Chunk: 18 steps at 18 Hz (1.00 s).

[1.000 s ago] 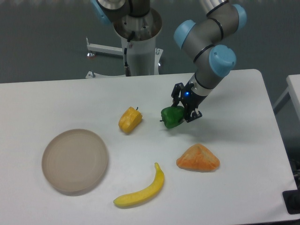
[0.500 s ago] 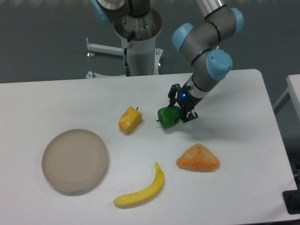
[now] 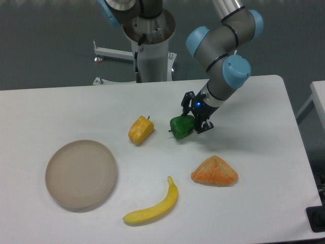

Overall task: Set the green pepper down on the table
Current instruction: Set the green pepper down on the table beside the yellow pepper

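The green pepper is a small glossy dark-green piece lying low over the white table, right of centre, its stem pointing left. My gripper comes down from the upper right and is shut on the green pepper's right side. Whether the pepper rests on the tabletop or hangs just above it, I cannot tell.
A yellow-orange pepper lies just left of the green one. An orange wedge sits in front of the gripper, a banana near the front edge, and a round beige plate at the front left. The arm's base stands behind the table.
The gripper has carried the green pepper a short way to the left and slightly down, most of it in the first half second.
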Available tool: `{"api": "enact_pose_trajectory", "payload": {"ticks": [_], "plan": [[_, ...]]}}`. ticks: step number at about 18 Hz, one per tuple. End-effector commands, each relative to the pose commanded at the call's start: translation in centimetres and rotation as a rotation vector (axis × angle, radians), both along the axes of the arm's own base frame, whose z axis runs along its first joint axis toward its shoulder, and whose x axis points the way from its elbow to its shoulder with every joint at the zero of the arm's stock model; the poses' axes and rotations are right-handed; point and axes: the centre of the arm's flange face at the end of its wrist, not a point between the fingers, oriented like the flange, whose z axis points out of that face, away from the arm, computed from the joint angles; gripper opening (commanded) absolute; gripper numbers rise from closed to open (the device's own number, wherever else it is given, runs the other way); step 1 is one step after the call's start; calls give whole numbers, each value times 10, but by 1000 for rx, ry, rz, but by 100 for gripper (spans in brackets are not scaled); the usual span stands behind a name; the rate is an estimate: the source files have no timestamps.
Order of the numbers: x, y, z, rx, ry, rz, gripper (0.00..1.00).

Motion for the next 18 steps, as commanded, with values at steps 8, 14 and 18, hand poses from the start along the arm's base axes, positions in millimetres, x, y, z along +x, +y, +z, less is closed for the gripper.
{"api": "enact_pose_trajectory", "payload": {"ticks": [8,14,18], "plan": [[2,3,0,4,8,-5,43],[2,3,-2,3,7,-4,46],[2,3,-2,3,9,-5,46]]}}
